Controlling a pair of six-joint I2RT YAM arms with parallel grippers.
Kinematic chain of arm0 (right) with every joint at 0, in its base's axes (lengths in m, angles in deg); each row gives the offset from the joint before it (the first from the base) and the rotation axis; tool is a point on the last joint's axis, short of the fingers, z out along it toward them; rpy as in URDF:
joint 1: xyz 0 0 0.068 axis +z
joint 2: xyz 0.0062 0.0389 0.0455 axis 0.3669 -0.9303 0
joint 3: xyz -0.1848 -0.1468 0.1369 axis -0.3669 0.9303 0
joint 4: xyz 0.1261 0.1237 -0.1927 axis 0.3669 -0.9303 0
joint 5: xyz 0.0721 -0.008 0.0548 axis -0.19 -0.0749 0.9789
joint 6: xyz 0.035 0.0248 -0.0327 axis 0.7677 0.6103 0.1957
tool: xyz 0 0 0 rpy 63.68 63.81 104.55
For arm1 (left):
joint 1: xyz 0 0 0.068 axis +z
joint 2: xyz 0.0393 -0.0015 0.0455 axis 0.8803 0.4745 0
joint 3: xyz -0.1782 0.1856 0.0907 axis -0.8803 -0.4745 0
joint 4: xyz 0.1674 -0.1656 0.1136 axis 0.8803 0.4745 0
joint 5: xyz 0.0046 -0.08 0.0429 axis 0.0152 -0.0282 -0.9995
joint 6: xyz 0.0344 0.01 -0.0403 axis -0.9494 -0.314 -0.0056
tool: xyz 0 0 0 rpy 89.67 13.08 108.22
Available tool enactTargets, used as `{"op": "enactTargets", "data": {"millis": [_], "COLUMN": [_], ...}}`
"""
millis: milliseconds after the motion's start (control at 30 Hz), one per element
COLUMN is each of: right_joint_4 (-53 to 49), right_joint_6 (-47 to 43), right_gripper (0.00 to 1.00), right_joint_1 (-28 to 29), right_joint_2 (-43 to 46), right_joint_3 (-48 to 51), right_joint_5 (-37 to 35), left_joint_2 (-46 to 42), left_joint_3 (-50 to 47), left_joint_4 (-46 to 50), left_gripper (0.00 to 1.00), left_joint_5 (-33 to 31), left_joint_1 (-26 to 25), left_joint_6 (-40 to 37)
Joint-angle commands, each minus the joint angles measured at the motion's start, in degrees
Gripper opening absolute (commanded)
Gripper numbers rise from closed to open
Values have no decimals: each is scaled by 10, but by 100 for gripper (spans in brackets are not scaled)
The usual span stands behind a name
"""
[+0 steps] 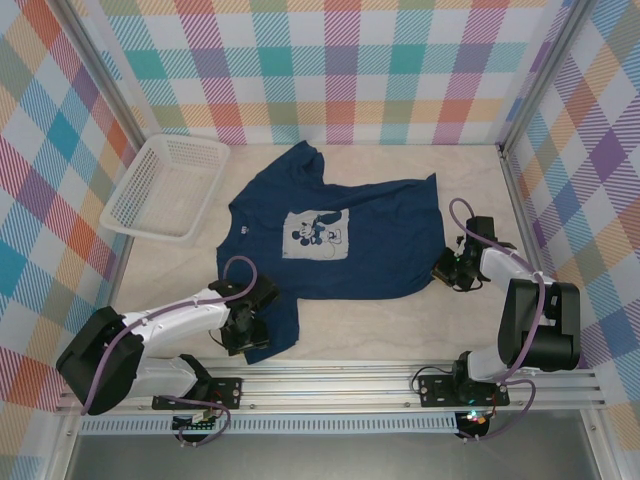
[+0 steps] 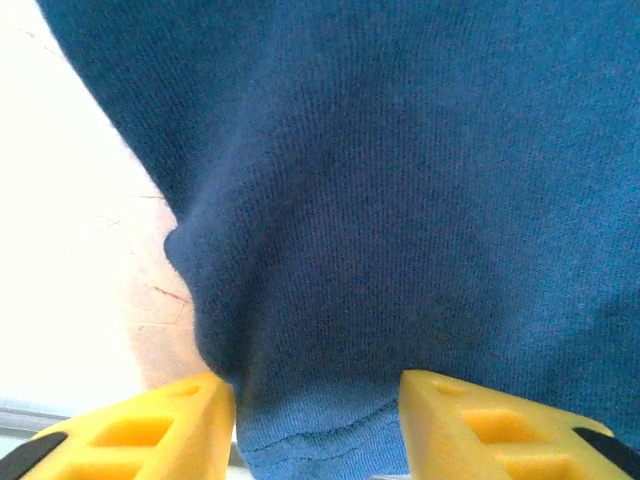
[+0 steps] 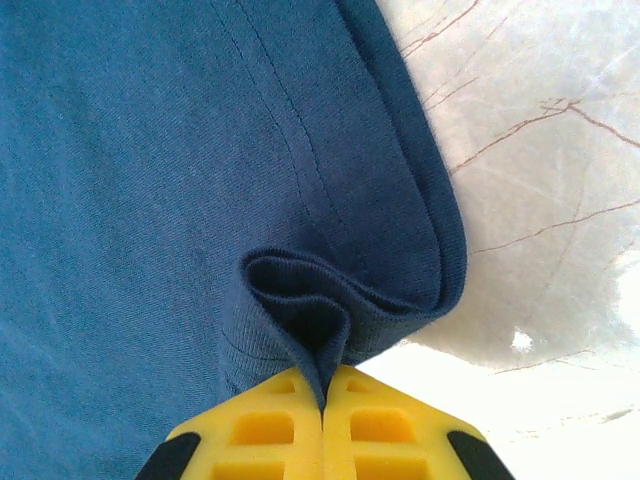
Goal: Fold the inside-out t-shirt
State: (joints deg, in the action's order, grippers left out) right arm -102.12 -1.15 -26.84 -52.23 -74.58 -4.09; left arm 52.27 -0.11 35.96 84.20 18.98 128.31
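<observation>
The dark navy t-shirt point(image 1: 340, 235) lies spread flat on the table, a pale printed patch at its middle and one sleeve reaching toward the near left. My left gripper point(image 1: 245, 335) is down on that near sleeve. In the left wrist view its yellow fingers point(image 2: 150, 430) stand apart, with the sleeve's stitched hem point(image 2: 320, 430) between them, so the left gripper point(image 2: 317, 420) is open. My right gripper point(image 1: 445, 268) is at the shirt's right edge. In the right wrist view the right gripper point(image 3: 325, 385) is shut on a bunched fold of the shirt's hem point(image 3: 300, 290).
A white plastic basket point(image 1: 165, 185) stands at the back left, beside the shirt's far sleeve. Pale marbled tabletop point(image 1: 380, 325) shows in front of the shirt. Checked walls close in the sides and back, and a metal rail point(image 1: 330, 385) runs along the near edge.
</observation>
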Motion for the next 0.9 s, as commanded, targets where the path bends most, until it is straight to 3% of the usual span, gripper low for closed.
{"op": "enactTargets", "data": {"millis": [0, 333, 533, 700, 867], "right_joint_4": [-3, -5, -15, -54, -92], "right_joint_6": [-10, -10, -10, -23, -46], "right_gripper": [0, 0, 0, 0, 0], "right_joint_1": [0, 0, 0, 0, 0], "right_joint_2": [9, 12, 39, 93, 151], "right_joint_3": [-16, -16, -19, -39, -120], "right_joint_5": [9, 7, -2, -38, -17], "left_joint_2": [9, -12, -8, -45, -110], "left_joint_3": [-31, -39, 46, 148, 313], "left_joint_4": [-41, -56, -2, 55, 79], "left_gripper": [42, 12, 0, 0, 0], "left_joint_5": [30, 11, -54, -96, -151], "left_joint_1": [-7, -8, -3, 50, 119], "left_joint_6": [-6, -7, -68, -145, -246]}}
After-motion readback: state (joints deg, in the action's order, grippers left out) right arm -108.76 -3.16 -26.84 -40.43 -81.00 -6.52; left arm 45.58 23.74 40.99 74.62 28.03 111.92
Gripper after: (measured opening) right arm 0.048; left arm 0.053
